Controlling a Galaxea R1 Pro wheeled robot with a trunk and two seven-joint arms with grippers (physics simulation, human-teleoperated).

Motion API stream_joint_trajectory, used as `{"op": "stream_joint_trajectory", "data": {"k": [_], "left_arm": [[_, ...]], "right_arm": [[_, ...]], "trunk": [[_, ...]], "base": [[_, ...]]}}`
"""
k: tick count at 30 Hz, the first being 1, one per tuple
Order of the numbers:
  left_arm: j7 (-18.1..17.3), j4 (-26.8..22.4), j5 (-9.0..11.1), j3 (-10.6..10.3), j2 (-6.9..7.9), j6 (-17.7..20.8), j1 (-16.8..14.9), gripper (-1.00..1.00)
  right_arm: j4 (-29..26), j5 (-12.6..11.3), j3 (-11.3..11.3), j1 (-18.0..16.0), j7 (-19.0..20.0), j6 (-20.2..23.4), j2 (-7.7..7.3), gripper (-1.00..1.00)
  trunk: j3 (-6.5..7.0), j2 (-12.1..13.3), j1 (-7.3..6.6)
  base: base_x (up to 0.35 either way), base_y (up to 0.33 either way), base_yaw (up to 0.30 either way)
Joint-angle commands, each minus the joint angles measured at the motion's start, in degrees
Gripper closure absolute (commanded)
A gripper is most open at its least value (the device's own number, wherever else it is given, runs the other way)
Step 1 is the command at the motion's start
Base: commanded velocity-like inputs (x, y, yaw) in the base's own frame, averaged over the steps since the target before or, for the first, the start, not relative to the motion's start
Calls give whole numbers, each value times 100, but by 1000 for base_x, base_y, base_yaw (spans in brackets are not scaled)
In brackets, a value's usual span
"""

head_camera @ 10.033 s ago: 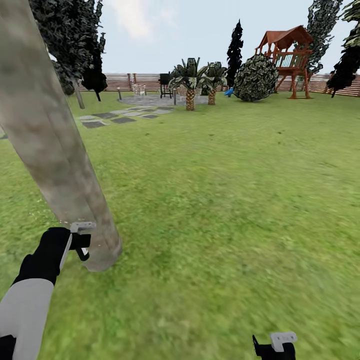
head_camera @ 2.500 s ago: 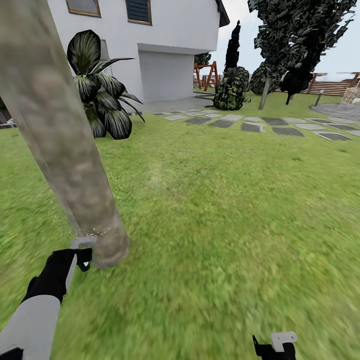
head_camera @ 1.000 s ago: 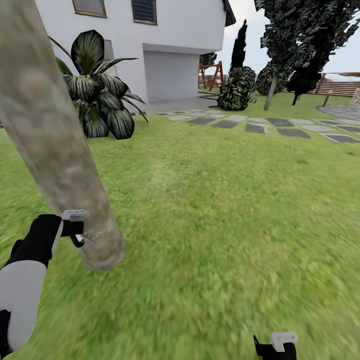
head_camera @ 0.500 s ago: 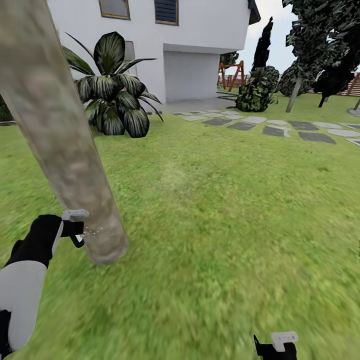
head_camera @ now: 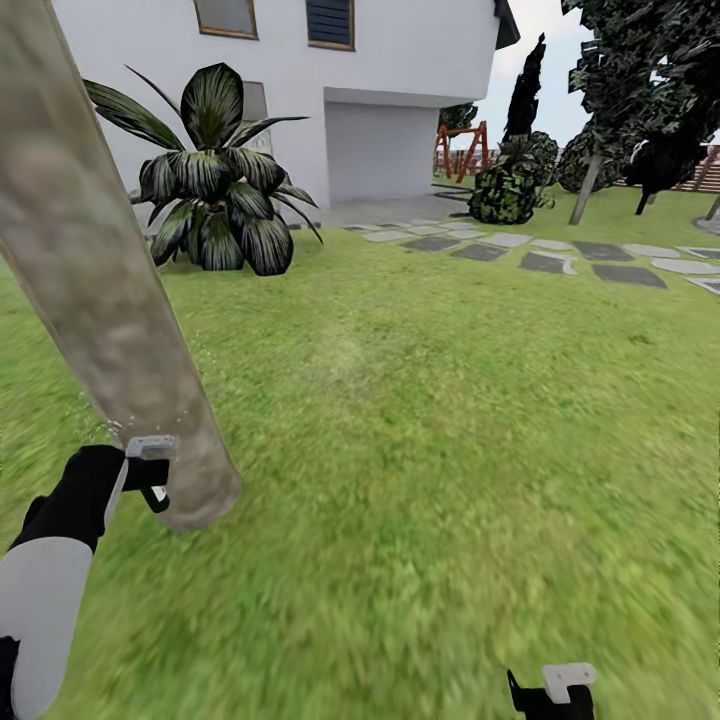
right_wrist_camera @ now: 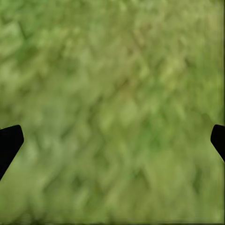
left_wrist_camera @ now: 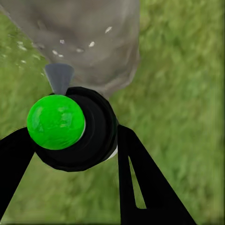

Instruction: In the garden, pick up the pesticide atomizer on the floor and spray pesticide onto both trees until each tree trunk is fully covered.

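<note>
A thick trunk (head_camera: pixel 105 290) of mottled grey-brown bark leans across the left of the head view and meets the lawn near my left arm. My left gripper (head_camera: pixel 150 468) is shut on the pesticide atomizer (left_wrist_camera: pixel 82 133), a dark round body with a green ball on top. Its grey nozzle (left_wrist_camera: pixel 59 77) points at the trunk (left_wrist_camera: pixel 93 37) from close by. White pesticide specks (left_wrist_camera: pixel 75 49) dot the bark just ahead of the nozzle. My right gripper (head_camera: pixel 555 688) hangs low over the grass, open with nothing between its fingertips (right_wrist_camera: pixel 9 140).
A striped broad-leaved palm (head_camera: pixel 215 190) stands before a white house (head_camera: pixel 380 90). Stepping stones (head_camera: pixel 545 258) cross the lawn at the right. Dark bushes (head_camera: pixel 510 185) and another dark-leaved tree (head_camera: pixel 640 90) stand far at the back right. Open grass (head_camera: pixel 430 450) spreads ahead.
The view has swung around the trunk from the fence side to the house side. In the last second my left gripper has dropped slightly along the trunk's base, still holding the atomizer.
</note>
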Motion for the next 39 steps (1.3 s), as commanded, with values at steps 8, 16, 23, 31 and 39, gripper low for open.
{"op": "stream_joint_trajectory", "data": {"k": [8, 16, 23, 31, 39], "left_arm": [[14, 12, -33, 52, 67, -40, 366, 100], [19, -91, -19, 29, 55, 11, 273, 100], [-11, -16, -12, 1, 92, 111, -115, 100], [-606, -117, -286, -570, 170, 518, -53, 100], [-594, -118, -269, -691, 157, 520, -47, 100]], "right_arm": [[0, 0, -1, 0, 7, 0, 0, -100], [0, 0, -1, 0, -1, 0, 0, -100], [0, 0, -1, 0, 0, 0, 0, -100], [0, 0, 0, 0, -2, 0, 0, -100], [0, 0, -1, 0, 1, 0, 0, -100]], "trunk": [[0, 0, 0], [0, 0, 0], [0, 0, 0], [0, 0, 0], [0, 0, 0]], "base": [[-9, -3, 9], [0, 0, 247], [0, 0, 36], [15, -16, 0], [144, -212, 0]]}}
